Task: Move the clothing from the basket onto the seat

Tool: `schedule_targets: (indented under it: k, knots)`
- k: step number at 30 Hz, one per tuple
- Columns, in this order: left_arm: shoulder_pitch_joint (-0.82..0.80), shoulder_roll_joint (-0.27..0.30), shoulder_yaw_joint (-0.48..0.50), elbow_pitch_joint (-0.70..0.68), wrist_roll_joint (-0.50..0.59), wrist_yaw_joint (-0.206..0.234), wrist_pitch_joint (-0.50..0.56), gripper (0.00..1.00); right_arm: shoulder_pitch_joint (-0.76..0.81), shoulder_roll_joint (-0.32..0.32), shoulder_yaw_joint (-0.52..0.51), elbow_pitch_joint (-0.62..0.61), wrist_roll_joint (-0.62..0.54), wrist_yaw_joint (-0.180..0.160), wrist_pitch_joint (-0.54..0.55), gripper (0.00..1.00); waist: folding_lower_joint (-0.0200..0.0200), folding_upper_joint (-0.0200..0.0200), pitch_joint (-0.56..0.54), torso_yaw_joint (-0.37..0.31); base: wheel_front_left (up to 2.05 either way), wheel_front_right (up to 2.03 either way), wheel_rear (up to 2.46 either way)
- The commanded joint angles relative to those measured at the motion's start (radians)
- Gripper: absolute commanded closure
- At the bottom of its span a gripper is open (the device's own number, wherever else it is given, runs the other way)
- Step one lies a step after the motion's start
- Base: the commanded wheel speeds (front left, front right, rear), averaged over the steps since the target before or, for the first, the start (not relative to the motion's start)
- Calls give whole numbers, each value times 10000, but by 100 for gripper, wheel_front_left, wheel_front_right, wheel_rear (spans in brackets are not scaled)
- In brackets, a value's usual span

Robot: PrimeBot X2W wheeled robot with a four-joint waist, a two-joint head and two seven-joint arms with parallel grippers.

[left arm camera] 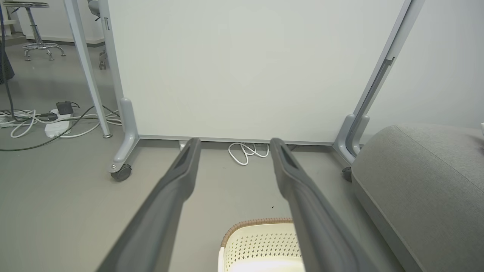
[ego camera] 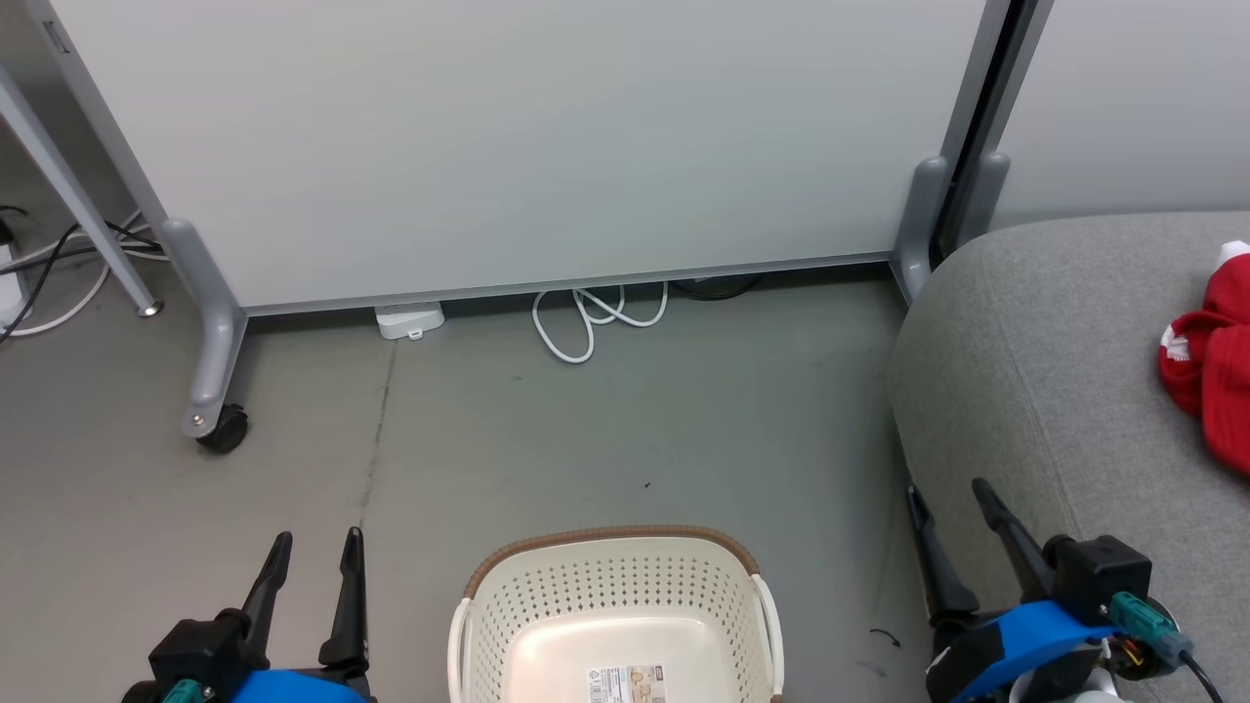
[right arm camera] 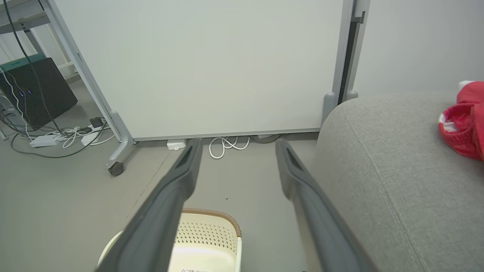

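Fingers (left arm camera: 181,177) of both grippers stand wide apart with nothing between them. The left gripper (ego camera: 318,535) hangs over the floor (ego camera: 605,439) to the left of the laundry basket (ego camera: 610,537), and the right gripper (ego camera: 946,486) is just beside the front edge of the sofa cushion (ego camera: 1035,371).

The red garment (ego camera: 1211,371), white at its trim, lies bunched on that cushion at the far right and is cut by the picture's edge. A white scrap above it may belong to a second piece, but I cannot tell. The basket sits on the floor between the two arms. As much of its bottom as shows is bare except for a paper label (ego camera: 625,683), and its near part is out of frame.

The transfer looks finished or very nearly so, which makes this a checking step. Tilt the head down far enough to see the whole basket floor before calling it done.

If a piece is left, come straight down from above with the jaws wide, clear of the brown rim, and pinch a thick fold, not a single layer. Lift high enough for the cloth to clear the basket wall, then carry it well in from the cushion's rounded edge so it cannot slide off.

Keep the arms away from the rolling whiteboard (ego camera: 537,146) and the white cable (ego camera: 586,327) beneath it.
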Motion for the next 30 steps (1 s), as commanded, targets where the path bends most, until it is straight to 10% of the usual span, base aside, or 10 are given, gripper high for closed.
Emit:
schedule_targets:
  k: [1, 6, 7, 30]
  knots:
    - [-98, 35, 55, -9, -4, -15, -49, 0, 97, 14, 9, -8, 43, 5, -64, 0, 0, 0, 4, -1, 0, 0, 0]
    - [-54, 50, -18, -3, -76, -15, -49, 0, 110, 15, 39, -9, 91, 5, -60, 0, 0, 0, 25, -21, 0, 0, 0]
    - [7, -5, -31, 23, -52, 0, 6, 100, 1, 2, 34, 28, 6, 0, 1, 100, 0, 0, 26, -21, 0, 0, 0]
    - [132, -540, 379, 359, -2684, -3, 819, 100, 150, 12, -252, 529, 2968, 0, 613, 100, 1, 0, 19, -74, 0, 0, 0]
